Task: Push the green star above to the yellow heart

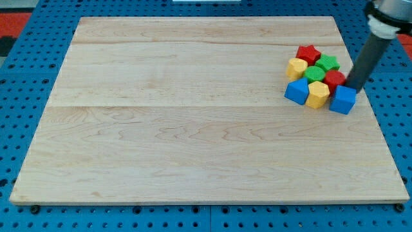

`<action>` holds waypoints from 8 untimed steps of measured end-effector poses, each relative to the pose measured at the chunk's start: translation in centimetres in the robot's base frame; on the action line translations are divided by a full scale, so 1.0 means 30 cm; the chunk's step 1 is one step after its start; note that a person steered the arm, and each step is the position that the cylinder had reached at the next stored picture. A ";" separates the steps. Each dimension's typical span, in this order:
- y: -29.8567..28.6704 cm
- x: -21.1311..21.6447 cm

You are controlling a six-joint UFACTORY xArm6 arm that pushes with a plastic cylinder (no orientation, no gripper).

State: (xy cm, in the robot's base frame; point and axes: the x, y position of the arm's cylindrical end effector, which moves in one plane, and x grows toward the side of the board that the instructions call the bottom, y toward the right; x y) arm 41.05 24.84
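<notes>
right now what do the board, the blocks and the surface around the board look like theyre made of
The pale wooden board looks like wood, matt: grain lines and plank seams show. The small coloured blocks, such as the green star block and the blue cube, look like solid painted wood or plastic, smooth; I cannot tell which. The blue perforated surface seems painted metal or plastic, with regular holes.

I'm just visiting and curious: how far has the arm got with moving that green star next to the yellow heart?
Little looks done: every block sits packed in one cluster at the view's right. The green blocks lie mid-cluster, touching yellow pieces; the star shape is clear, the heart shape too small to confirm. In hand: my tip is at the cluster's right edge, by the red block and blue cube. Left: the actual push.
</notes>
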 end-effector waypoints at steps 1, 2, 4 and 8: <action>-0.167 0.000; -0.372 0.000; -0.515 -0.055; -0.409 0.240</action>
State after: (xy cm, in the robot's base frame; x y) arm 48.23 12.57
